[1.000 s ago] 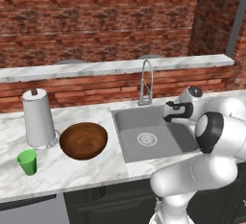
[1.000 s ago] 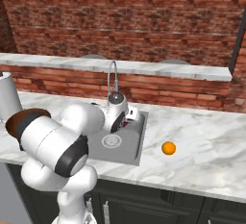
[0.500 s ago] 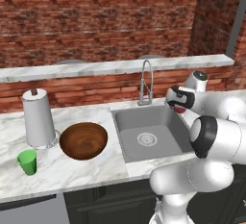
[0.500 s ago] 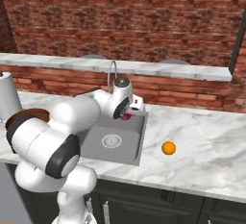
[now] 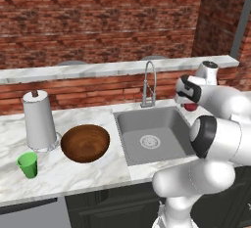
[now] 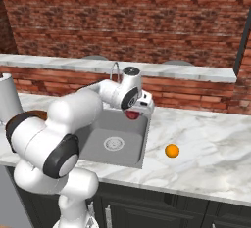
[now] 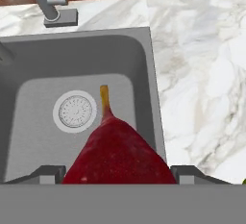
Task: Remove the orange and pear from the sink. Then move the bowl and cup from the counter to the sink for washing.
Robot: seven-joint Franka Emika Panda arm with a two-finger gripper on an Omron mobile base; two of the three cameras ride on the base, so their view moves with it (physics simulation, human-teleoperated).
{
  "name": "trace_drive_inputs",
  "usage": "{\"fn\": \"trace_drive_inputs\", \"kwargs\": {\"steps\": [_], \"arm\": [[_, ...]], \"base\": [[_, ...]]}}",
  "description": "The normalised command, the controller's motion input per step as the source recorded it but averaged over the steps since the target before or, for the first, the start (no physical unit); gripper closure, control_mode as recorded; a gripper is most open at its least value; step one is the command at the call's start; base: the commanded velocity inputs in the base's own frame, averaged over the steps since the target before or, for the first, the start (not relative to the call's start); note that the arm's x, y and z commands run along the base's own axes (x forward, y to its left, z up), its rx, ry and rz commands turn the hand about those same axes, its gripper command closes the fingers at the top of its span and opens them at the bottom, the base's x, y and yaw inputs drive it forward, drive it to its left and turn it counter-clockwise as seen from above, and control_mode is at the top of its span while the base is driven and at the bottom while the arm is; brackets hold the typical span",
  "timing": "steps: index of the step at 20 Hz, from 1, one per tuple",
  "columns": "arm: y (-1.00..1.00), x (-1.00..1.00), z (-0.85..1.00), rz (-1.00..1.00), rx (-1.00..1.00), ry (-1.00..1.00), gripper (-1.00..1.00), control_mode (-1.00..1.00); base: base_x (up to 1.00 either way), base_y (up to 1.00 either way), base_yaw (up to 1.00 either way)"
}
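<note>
My gripper (image 6: 134, 112) is shut on the dark red pear (image 6: 132, 115) and holds it in the air over the right rim of the sink (image 6: 96, 146). In the hand view the pear (image 7: 117, 155) sits between my gripper (image 7: 117, 174) fingers, its stem pointing at the back of the sink. From the left, the pear (image 5: 190, 106) hangs under my gripper (image 5: 189, 103) above the sink (image 5: 132, 146). The orange (image 6: 171, 150) lies on the counter (image 6: 211, 153) right of the sink. The wooden bowl (image 5: 85, 143) and green cup (image 5: 28, 165) stand on the counter (image 5: 68, 173) left of it.
A paper towel roll (image 5: 39, 124) stands behind the cup and bowl. The curved steel tap (image 5: 149, 82) rises at the back of the sink. A raised marble ledge (image 5: 98, 69) runs along the brick wall.
The arm has risen and moved a little to the right with the pear. The orange, bowl and cup have not moved.
</note>
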Motion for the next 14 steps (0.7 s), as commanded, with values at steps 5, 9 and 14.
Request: {"fn": "trace_drive_inputs", "kwargs": {"steps": [5, 9, 14], "arm": [[-0.26, -0.05, 0.02, 0.00, -0.05, 0.01, 1.00, -1.00], [-0.21, -0.01, -0.05, 0.00, -0.09, -0.02, 1.00, -1.00], [-0.25, 0.00, -0.08, 0.00, -0.04, -0.01, 1.00, -1.00]], "base": [[0.00, 0.00, 0.00], [0.00, 0.00, 0.00], [0.00, 0.00, 0.00]]}}
